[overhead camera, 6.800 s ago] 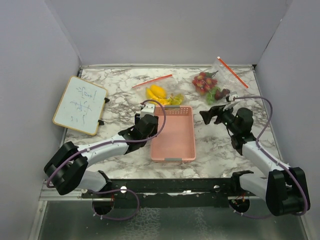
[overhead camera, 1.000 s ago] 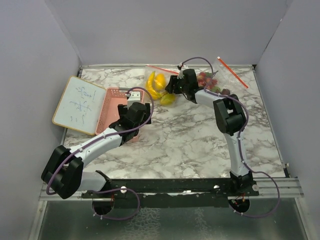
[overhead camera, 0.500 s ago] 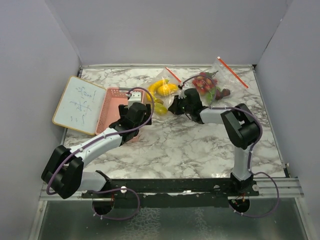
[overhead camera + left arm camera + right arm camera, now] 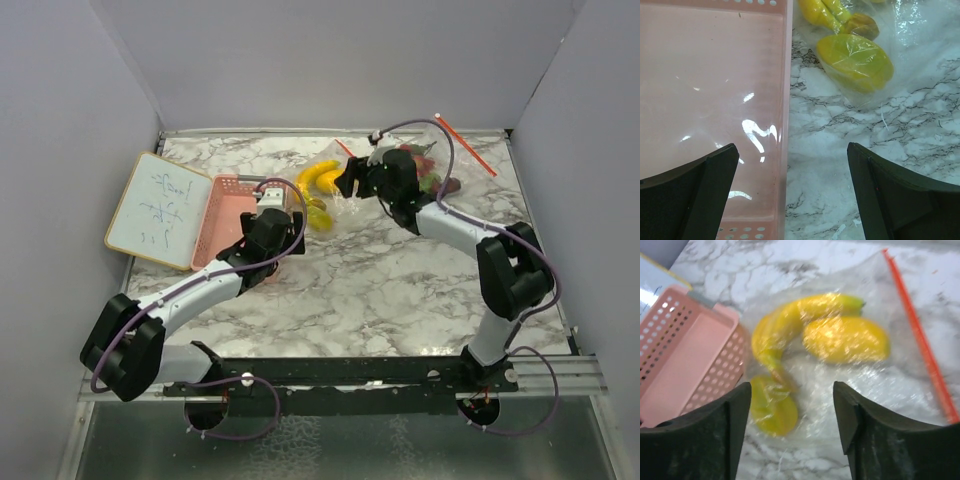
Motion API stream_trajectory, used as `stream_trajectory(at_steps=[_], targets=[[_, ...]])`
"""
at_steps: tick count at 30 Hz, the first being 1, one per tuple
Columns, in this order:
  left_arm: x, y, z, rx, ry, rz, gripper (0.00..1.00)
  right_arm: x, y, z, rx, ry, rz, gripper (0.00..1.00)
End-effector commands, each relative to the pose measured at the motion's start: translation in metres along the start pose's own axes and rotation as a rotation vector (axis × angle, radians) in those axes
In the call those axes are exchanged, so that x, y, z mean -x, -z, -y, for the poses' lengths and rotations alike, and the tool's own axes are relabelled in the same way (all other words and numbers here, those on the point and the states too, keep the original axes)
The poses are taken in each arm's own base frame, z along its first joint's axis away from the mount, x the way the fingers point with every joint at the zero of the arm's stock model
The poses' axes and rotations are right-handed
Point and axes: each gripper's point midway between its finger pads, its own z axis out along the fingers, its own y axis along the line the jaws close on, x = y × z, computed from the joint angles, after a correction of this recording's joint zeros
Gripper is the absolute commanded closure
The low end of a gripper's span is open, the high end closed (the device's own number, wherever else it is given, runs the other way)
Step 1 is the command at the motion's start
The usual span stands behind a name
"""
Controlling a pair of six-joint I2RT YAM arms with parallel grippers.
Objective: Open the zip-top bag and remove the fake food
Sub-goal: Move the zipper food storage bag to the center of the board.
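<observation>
jaws apart on both, gripping nothing: the left gripper (image 4: 792,150) over the pink basket's (image 4: 715,75) right rim, the right gripper (image 4: 791,390) above the bag (image 4: 880,375) - yellow fake food (image 4: 845,338) inside it, near the table's (image 4: 840,130) back edge.

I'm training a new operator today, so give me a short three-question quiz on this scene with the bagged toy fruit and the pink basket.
1. True or false: the yellow fake food lies loose on the table, outside its zip-top bag.
2. What does the left gripper hover over? A) the whiteboard B) the side rim of the pink basket and bare table C) the red strawberries
3. Is the right gripper holding anything?

Key: 1 false, it is inside the bag. 2 B. 3 No, its jaws stand open above the bag.
</observation>
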Motion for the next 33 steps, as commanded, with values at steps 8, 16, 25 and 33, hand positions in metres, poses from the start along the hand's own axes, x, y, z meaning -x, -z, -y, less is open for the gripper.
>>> stream_trajectory(at_steps=[8,16,25,33], targets=[[0.005,0.018,0.005,-0.08,0.025,0.028,0.04,-0.009,-0.037,0.113,-0.205,-0.026,-0.116,0.25],[0.004,0.021,0.006,-0.1,0.004,0.032,0.04,-0.039,-0.053,0.137,-0.257,0.014,-0.193,0.17],[-0.001,0.021,0.006,-0.11,0.028,0.034,0.04,-0.057,-0.058,0.162,-0.351,0.08,-0.251,0.16],[-0.006,0.019,0.006,-0.108,0.016,0.015,0.04,-0.03,-0.05,0.161,-0.345,0.108,-0.188,0.13]])
